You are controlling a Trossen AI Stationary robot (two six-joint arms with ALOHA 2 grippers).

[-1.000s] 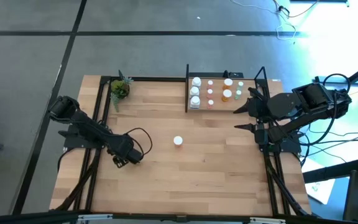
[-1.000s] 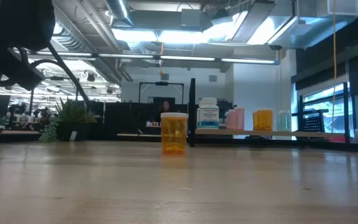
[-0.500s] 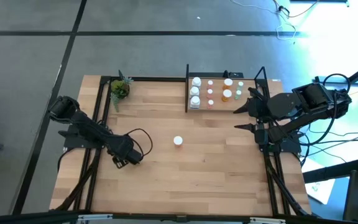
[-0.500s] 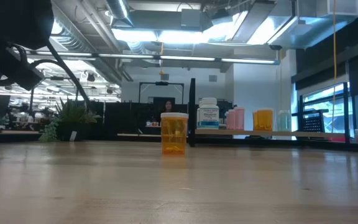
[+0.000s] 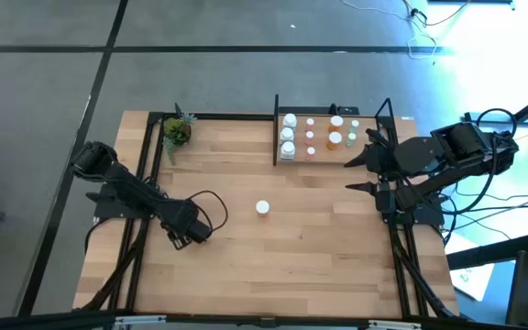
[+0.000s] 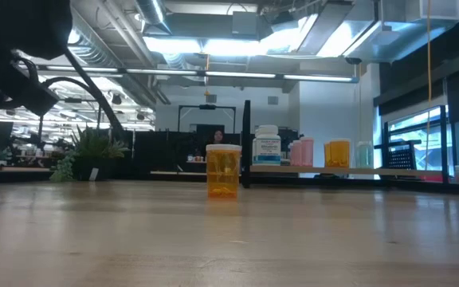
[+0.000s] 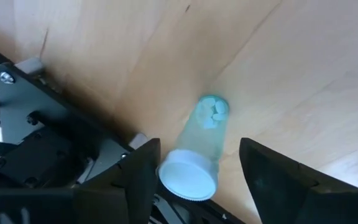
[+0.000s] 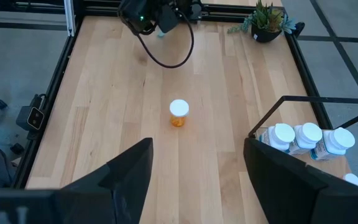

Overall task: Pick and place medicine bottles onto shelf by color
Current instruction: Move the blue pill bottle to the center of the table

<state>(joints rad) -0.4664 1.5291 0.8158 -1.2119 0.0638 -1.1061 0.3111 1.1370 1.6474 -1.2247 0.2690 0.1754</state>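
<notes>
Green bottle [image 7: 202, 151]: upright on the table [image 5: 319, 238] near its left edge, between the left claw's fingers, seemingly lined up for a grasp.
Left claw [image 7: 197, 171]: spread either side of the bottle, not yet pinching.
Orange bottle [image 5: 262, 208]: mid-table, alone, awaiting pickup.
Shelf [image 5: 374, 161]: far side, bottles grouped by color.
Right claw [image 8: 194, 174]: spread, empty, waiting near the shelf.

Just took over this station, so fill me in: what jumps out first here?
A lone orange bottle stands mid-table, apart from the other bottles grouped on the shelf at the far right. The left claw straddles a pale green bottle near the table's left edge. The right claw hangs open beside the shelf.
</notes>
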